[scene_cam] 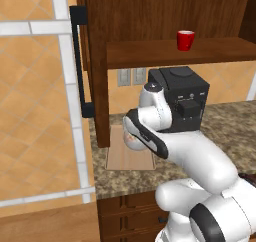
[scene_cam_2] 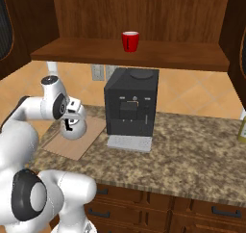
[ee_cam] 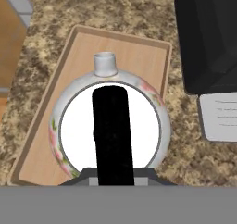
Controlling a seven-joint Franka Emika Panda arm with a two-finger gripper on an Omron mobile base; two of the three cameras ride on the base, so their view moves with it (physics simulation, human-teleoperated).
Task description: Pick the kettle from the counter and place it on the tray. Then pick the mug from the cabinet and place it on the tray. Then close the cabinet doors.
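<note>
The kettle [ee_cam: 110, 121] sits over the middle of the tray [ee_cam: 139, 52], spout toward the tray's far edge, and whether its base touches the wood cannot be told. The gripper [scene_cam_2: 72, 120] is right on top, fingers pinched narrow on the black handle [ee_cam: 112, 130]. The tray lies at the counter's [scene_cam_2: 192, 150] left end, just left of the black coffee machine [scene_cam_2: 132, 101] and its grey drip grate [scene_cam_2: 129, 142]. Up above, the red mug [scene_cam_2: 130, 41] stands upright mid-shelf in the cabinet [scene_cam_2: 144, 15], near the front edge. The left cabinet door [scene_cam: 79, 61] stands swung wide open.
</note>
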